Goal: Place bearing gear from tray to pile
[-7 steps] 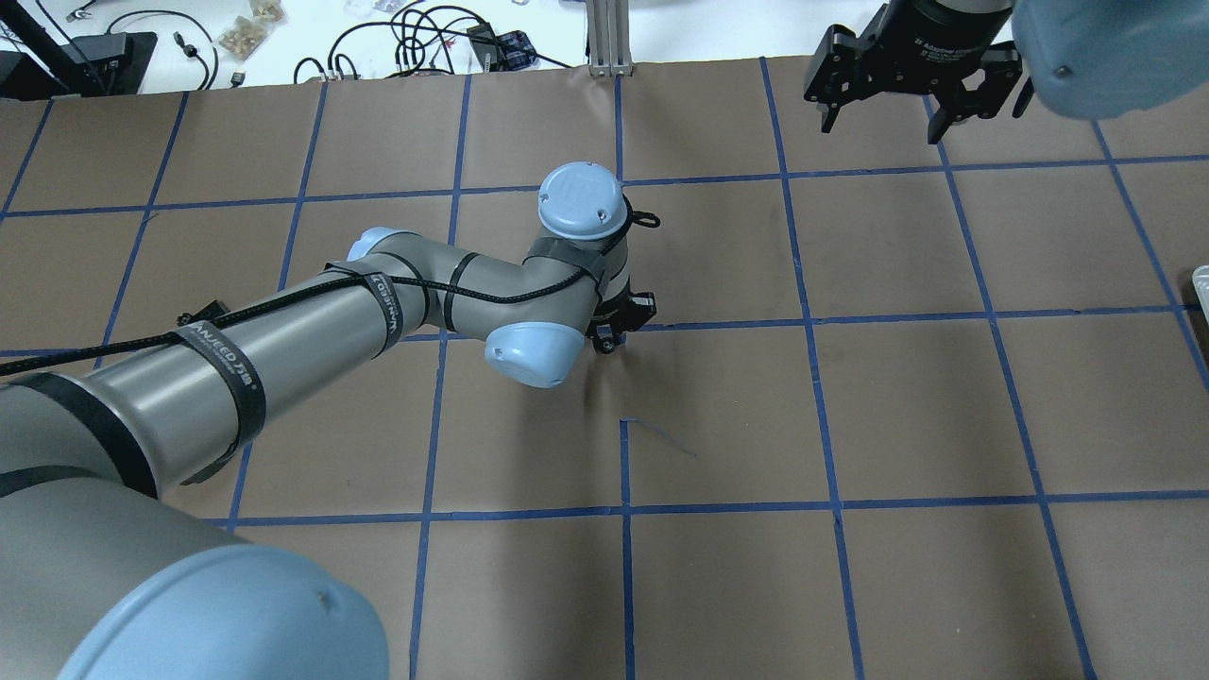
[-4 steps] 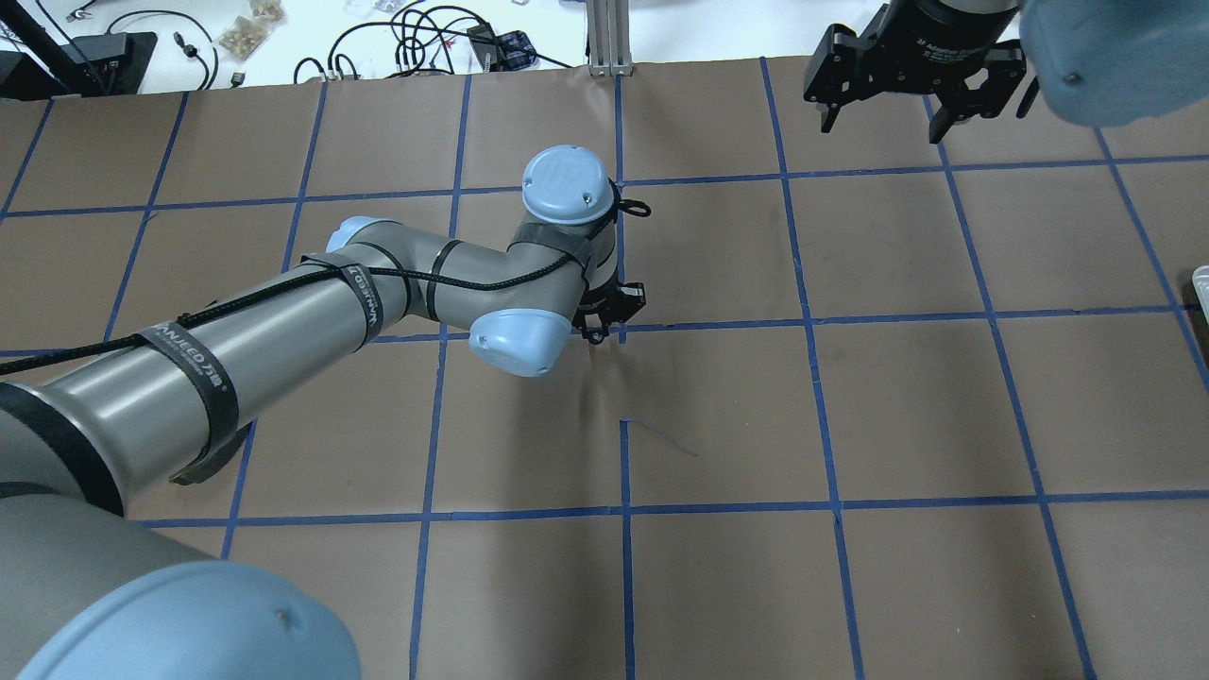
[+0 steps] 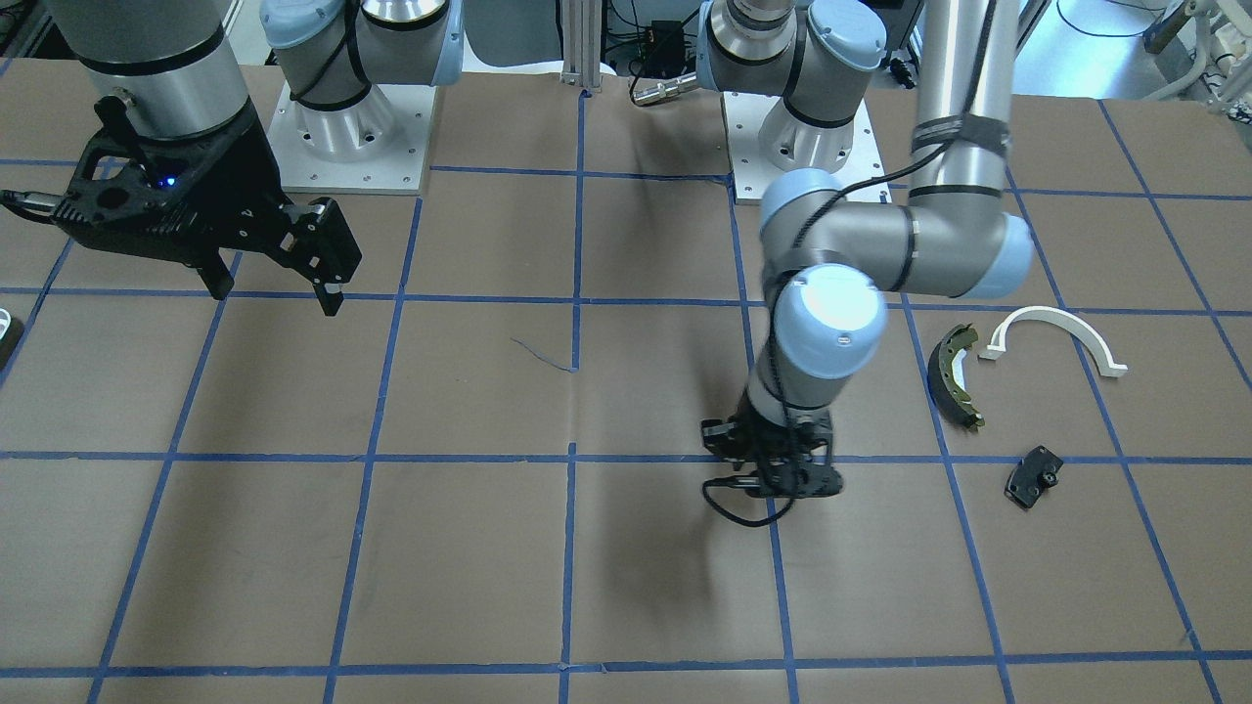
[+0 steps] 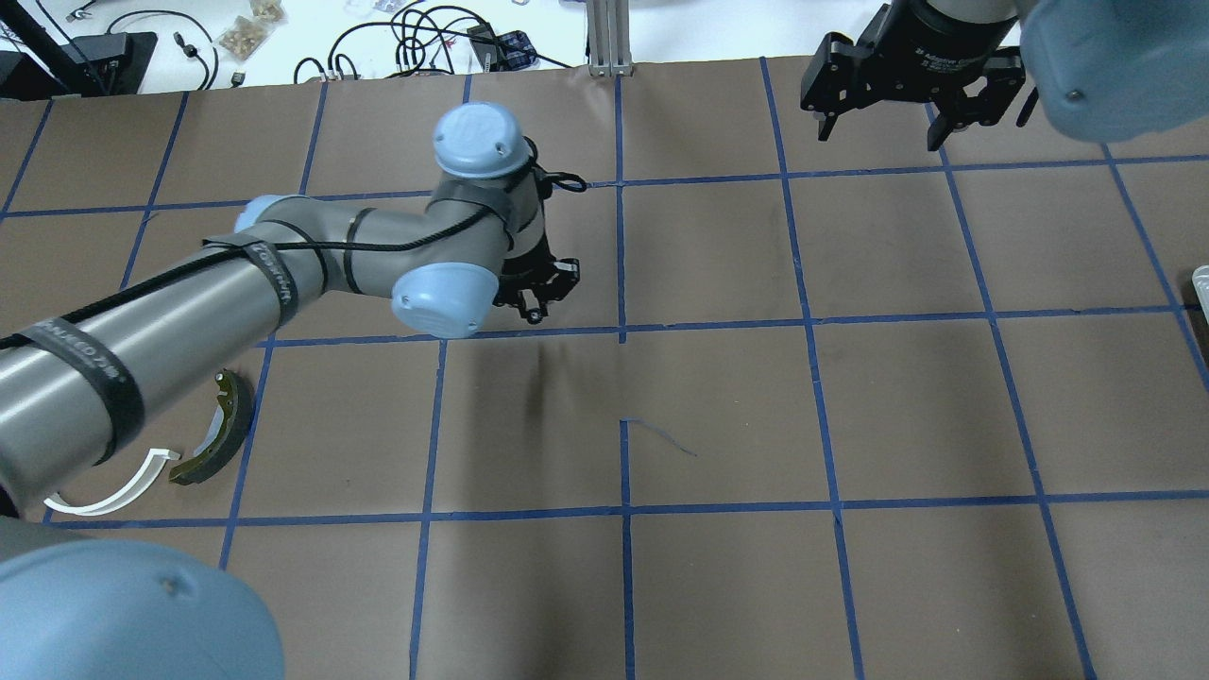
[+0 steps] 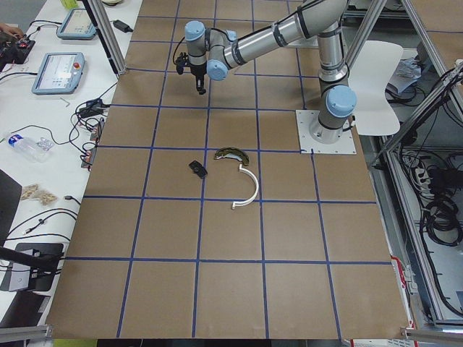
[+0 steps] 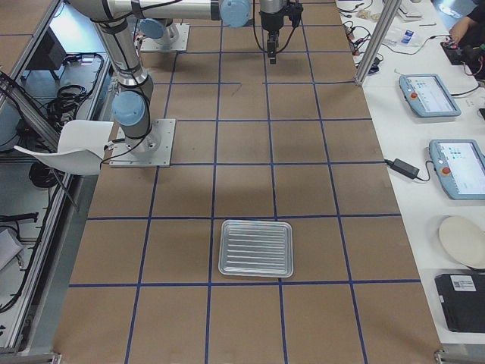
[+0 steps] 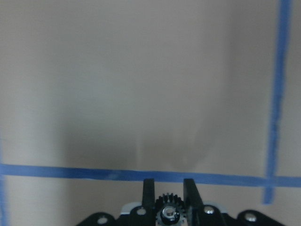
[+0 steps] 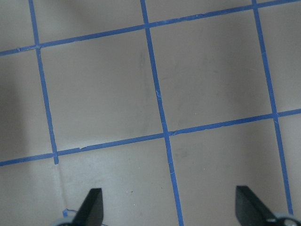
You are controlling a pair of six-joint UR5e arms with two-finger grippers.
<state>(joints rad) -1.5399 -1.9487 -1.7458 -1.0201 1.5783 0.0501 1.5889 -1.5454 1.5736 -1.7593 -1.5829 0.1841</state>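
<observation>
Left gripper [image 7: 169, 184] clamping gear [image 7: 168, 205], shifting leftward since earlier | shoe [image 4: 215, 434], arch [image 4: 113, 491] emerging overhead; plate [image 3: 1032, 476] hiding there under arm [image 4: 189, 312] | right gripper [image 8: 169, 193] gaping, empty.

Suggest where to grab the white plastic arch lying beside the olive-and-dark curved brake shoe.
Take the white plastic arch at the crown of its curve, from straight above, jaws spanning the narrow band from inner to outer edge. It appears to lie flat with nothing touching it there. The ends flare into small feet, which are probably harder to pinch evenly.
</observation>
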